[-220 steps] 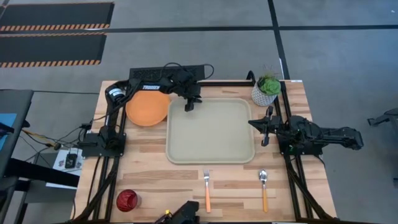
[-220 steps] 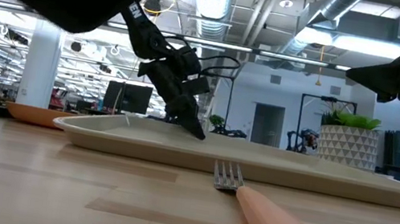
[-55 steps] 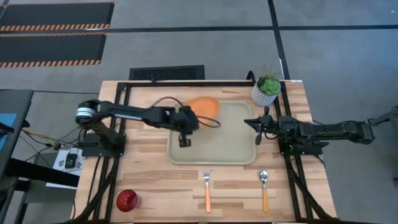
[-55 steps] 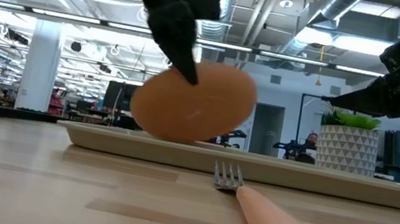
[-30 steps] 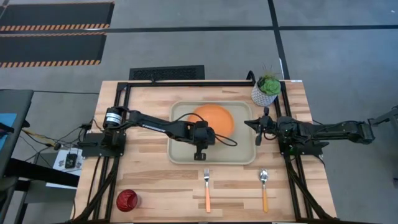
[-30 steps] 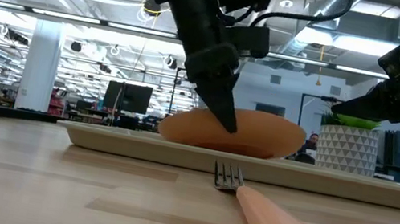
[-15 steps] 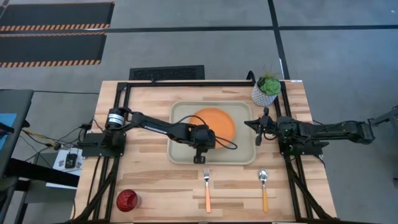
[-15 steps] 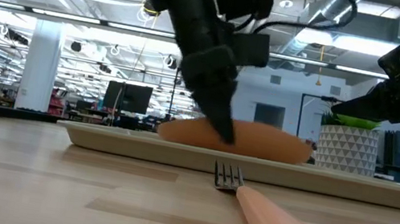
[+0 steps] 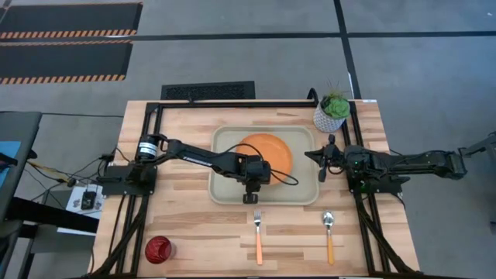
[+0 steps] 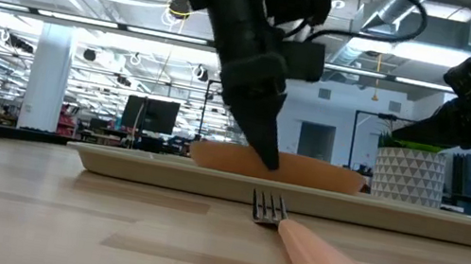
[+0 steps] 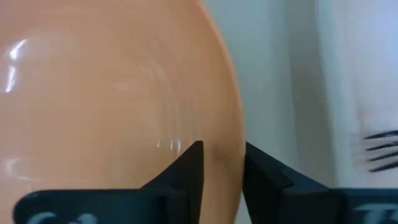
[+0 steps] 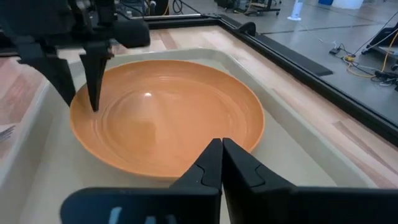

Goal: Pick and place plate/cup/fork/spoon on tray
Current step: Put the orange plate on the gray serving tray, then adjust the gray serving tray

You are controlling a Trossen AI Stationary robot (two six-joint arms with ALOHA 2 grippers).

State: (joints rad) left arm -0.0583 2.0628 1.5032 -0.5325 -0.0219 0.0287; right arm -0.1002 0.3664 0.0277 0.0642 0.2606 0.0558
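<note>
Tray (image 9: 225, 190) under plate (image 9: 267, 151), rim between left end effector (image 11: 222, 163) fingers

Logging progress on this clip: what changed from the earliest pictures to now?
The left gripper carried the round flat orange plate from the table beside the pale beige tray onto it, and now has its fingers open around the rim. The right gripper edged over the tray's right rim. The orange-handled fork, spoon and red cup stayed put.
</note>
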